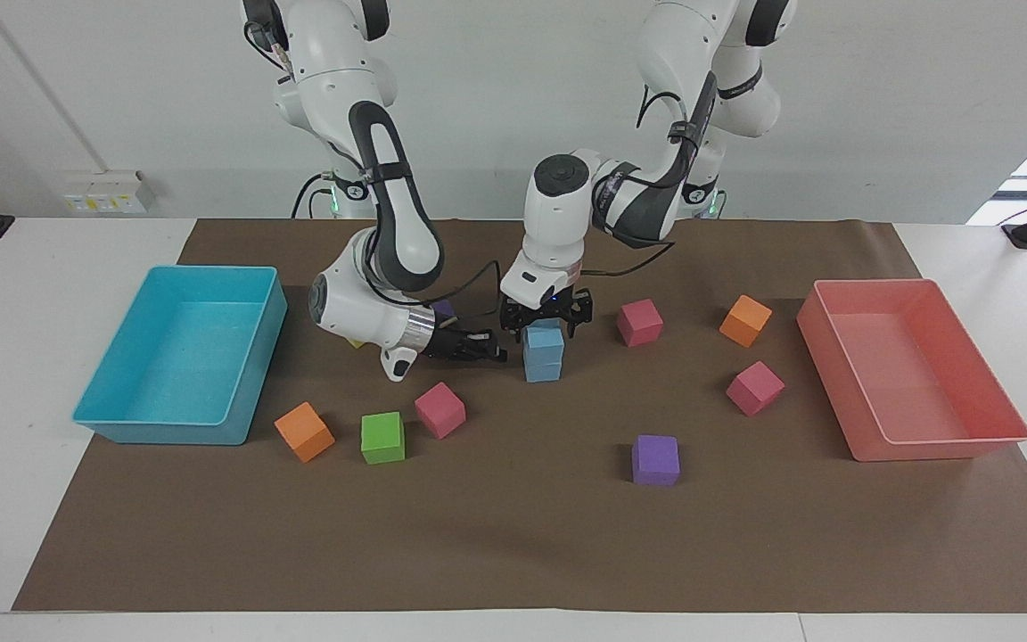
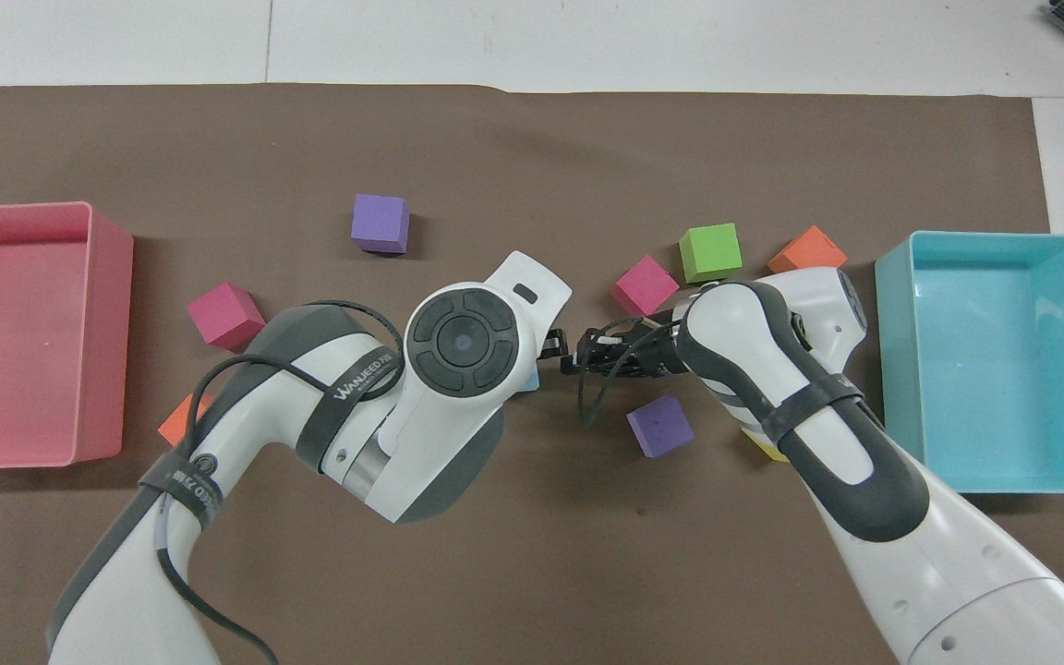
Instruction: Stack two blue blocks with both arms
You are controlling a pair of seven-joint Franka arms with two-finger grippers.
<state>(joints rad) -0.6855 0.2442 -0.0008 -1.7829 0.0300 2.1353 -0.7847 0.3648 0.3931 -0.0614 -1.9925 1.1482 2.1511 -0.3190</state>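
Facing view, stack: the two blue blocks (image 1: 543, 353) stand one on the other on the brown surface (image 1: 513, 535), about midway between the turquoise bin (image 1: 182, 357) and the pink bin (image 1: 910, 370).
Facing view, left pincer: the left pincer (image 1: 546, 315) hangs just over the upper block with its fingers spread wide, gripping nothing.
Facing view, right pincer: the right pincer (image 1: 488, 349) lies low and slants downward beside the stack on the right arm's side, fingertips together, empty; whether it touches the lower block I cannot tell.
Facing view, step in hand: judged to be the release and retreat. Lift the left pincer straight up, so neither finger drags the upper block off its seat.
Overhead view, stack: the left arm's wrist covers nearly all of it; only a blue corner (image 2: 529, 380) shows.
Overhead view, right pincer: its dark tip (image 2: 569, 356) points at that corner.
Overhead view, advice: draw the right pincer back along its own line, away from the stack, clear of the purple cube (image 2: 658, 426) and the magenta cube (image 2: 644, 284).
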